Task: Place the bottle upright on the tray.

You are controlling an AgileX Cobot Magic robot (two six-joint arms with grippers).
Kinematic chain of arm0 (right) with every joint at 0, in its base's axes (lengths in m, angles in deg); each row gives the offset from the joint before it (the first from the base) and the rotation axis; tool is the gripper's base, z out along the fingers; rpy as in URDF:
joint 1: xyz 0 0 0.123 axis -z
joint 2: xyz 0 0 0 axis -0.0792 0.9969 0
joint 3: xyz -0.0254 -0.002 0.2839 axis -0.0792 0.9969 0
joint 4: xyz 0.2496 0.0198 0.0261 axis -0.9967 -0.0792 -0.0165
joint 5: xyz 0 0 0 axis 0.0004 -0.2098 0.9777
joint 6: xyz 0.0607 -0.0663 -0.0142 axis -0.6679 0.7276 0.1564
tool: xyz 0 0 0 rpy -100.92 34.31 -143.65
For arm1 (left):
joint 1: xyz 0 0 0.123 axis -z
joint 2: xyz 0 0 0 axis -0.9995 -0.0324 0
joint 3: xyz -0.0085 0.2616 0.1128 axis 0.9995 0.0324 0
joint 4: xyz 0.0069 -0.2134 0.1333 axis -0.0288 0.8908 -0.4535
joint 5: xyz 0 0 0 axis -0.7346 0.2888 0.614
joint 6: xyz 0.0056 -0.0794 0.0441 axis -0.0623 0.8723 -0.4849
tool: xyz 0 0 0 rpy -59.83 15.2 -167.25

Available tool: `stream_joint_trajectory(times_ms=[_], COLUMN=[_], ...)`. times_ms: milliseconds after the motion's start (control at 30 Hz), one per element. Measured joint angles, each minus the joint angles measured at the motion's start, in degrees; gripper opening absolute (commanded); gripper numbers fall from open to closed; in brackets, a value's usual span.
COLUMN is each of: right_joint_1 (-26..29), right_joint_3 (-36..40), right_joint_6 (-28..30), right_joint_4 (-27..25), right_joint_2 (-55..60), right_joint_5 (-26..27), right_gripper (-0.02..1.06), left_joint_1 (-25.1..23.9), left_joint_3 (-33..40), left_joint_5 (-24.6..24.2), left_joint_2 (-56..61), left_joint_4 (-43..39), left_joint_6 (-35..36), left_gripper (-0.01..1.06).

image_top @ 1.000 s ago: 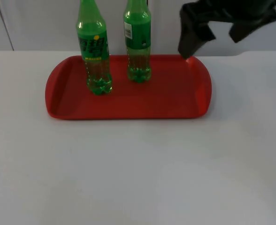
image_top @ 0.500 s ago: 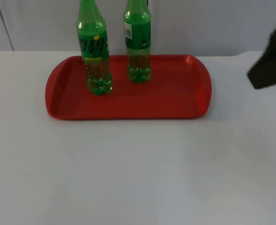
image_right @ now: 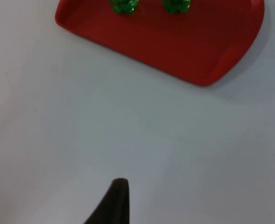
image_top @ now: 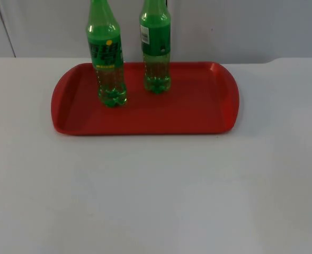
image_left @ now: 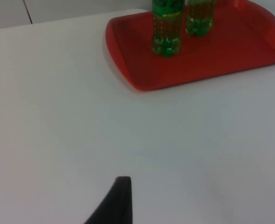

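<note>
Two green bottles stand upright at the tray's ten and twelve o'clock, so the placing looks done; both grippers wait over bare tabletop, openness impossible to tell.

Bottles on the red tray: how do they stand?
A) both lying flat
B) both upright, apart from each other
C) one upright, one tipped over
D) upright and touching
B: the left bottle and the right bottle stand upright on the tray, a gap between them.
</note>
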Motion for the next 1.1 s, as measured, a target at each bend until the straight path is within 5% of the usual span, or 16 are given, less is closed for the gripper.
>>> stream_joint_trajectory(times_ms=[433,1100], right_joint_1=[0.00,-0.08], right_joint_3=[0.10,0.57], right_joint_6=[0.00,0.00], right_joint_4=[0.39,3.52], right_joint_2=[-23.32,-38.50], right_joint_5=[-14.62,-24.17], right_gripper=[0.95,0.95], left_joint_1=[0.00,0.00], left_joint_3=[0.00,0.00], left_joint_5=[0.00,0.00], left_joint_2=[0.00,0.00], left_joint_4=[0.00,0.00], left_joint_6=[0.00,0.00], left_gripper=[1.05,1.05])
